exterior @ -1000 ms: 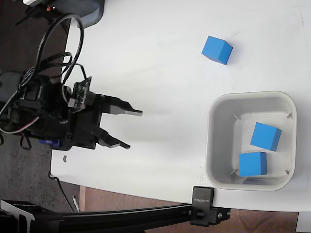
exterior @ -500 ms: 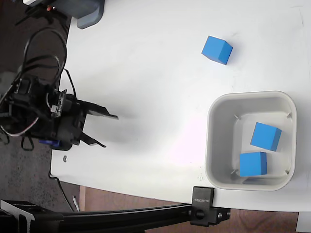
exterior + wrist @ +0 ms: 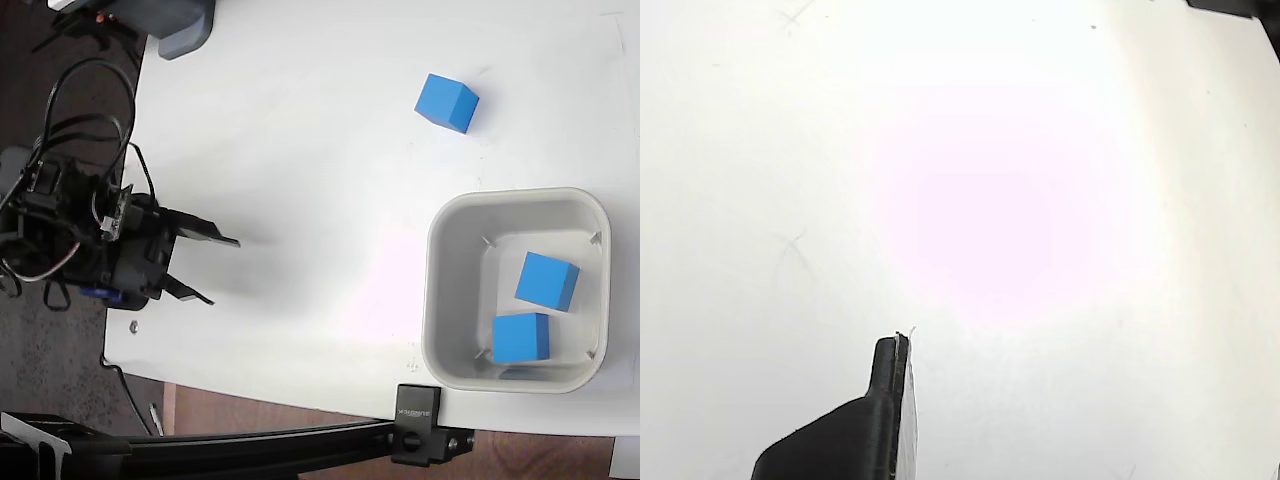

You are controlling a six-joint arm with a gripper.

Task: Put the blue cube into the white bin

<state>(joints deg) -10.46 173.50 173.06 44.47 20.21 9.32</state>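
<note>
One blue cube (image 3: pixel 447 102) lies on the white table at the upper right of the fixed view, outside the white bin (image 3: pixel 440 290). Two more blue cubes (image 3: pixel 546 280) (image 3: pixel 520 337) rest inside the bin at the lower right. My gripper (image 3: pixel 220 270) stands open and empty at the table's left edge, far from the cubes and the bin. The wrist view shows only bare white table and one black fingertip (image 3: pixel 890 390) at the bottom.
A grey box (image 3: pixel 180 25) sits at the top left corner of the table. A black clamp (image 3: pixel 418 438) and bar run along the table's lower edge. Dark floor lies left of the table.
The gripper has drawn back leftward to the table's left edge during the last second, staying open. The cubes and bin have not moved.
</note>
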